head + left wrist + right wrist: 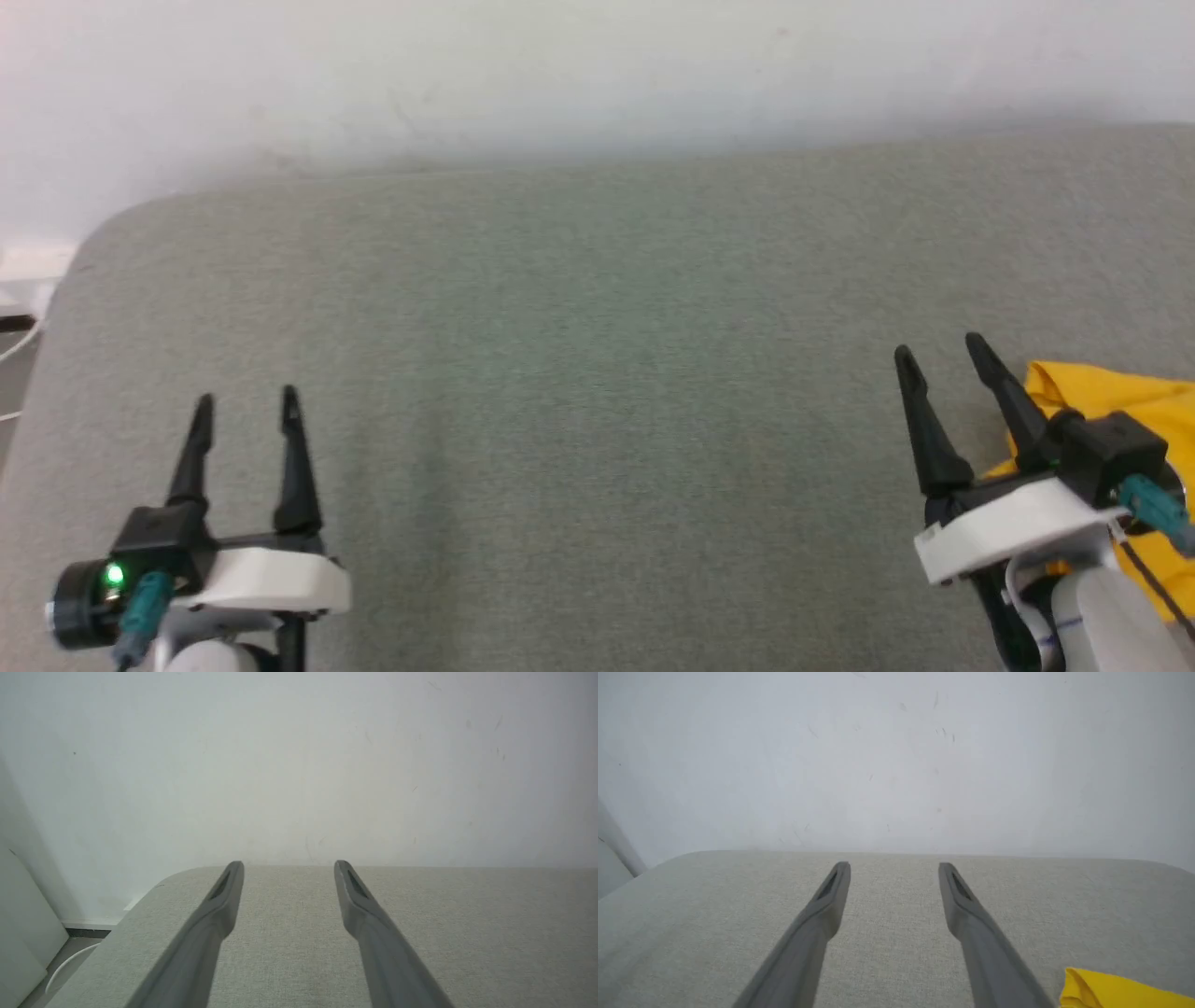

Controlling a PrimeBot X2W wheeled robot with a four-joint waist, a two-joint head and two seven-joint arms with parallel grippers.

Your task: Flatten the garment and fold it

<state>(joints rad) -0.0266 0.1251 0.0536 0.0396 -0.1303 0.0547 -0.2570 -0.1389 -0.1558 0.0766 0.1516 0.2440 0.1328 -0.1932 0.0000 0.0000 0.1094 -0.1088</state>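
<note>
Head view: yellow garment [1120, 401] bunched on desk [597, 373] beside right gripper [938, 345].
Left gripper [246, 395]: jaws open, empty.
Right gripper: jaws open, empty.

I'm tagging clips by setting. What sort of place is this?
Probably a plain indoor room set up for cloth folding, though whether home or lab is unclear: a wide grey fabric-covered surface stands against a bare white wall, and a crumpled yellow garment lies at its right side.
</note>
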